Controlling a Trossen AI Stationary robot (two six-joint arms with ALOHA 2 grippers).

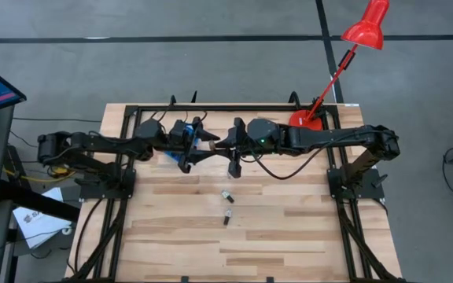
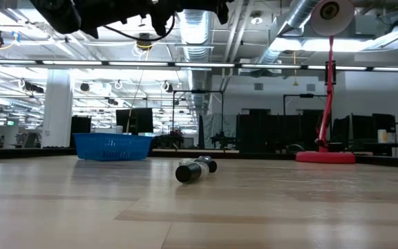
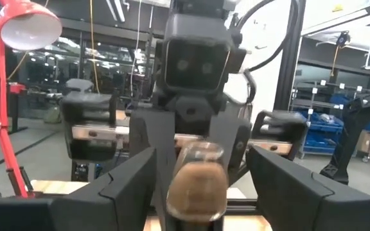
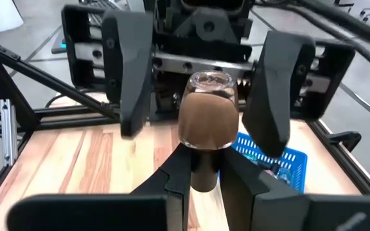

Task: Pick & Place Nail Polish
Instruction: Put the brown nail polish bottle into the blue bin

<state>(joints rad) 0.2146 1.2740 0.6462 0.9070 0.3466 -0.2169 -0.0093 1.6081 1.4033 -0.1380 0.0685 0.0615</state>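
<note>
Nearest the lens in the right wrist view, a brown nail polish bottle stands up out of the right claw, whose fingers are clenched on its dark cap; the glass base points toward the left claw, which faces it with its jaws released and spread either side of the bottle, touching nothing. In the high view this meeting sits at upper centre of the frame, just right of the blue bin. The step in hand is judged to be a transfer between the arms, with only the right claw gripping. The next move calls for one claw to carry the bottle over the bin and let it go. Two more bottles lie loose on the bench at mid-frame, not yet collected. A red lamp stands at upper right. No brand, label or writing can be read on any item.
</note>
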